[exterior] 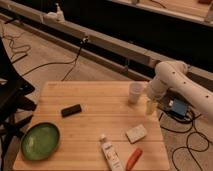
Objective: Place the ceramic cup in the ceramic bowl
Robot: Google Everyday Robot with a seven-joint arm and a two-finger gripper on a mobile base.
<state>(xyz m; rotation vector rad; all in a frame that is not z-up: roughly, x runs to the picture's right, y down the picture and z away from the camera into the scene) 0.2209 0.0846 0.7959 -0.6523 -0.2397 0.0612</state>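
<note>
Nearest, at the front edge of the wooden desk (100, 97), a white tube (111, 154) with a small cap lies pointing away from the edge. Just to its right is a slim orange-red stick (133, 158), tilted, close to the front right corner. The green bowl (40, 141) sits at the front left corner, shallow and glossy, with nothing in it.

A little further in, a flat white block (136, 133) lies toward the right edge. A small black bar (71, 110) lies left of the middle, well apart from the bowl.

The white cup (135, 93) stands upright near the far right corner, well apart from the bowl, which lies diagonally across the desk from it. The gripper (151, 106) hangs just beside the cup, on its right, at the desk's right edge. Its jaws are spread and hold nothing. The cup is beside them, not between them. The white arm (172, 80) bends up and away to the right.

Off the right edge, a blue box (178, 107) sits on the floor among cables. A black chair (10, 95) stands at the left edge. Beyond the far edge, a cable (50, 64) trails over the floor to a long low ledge (100, 42), where a small white thing (58, 12) stands.
</note>
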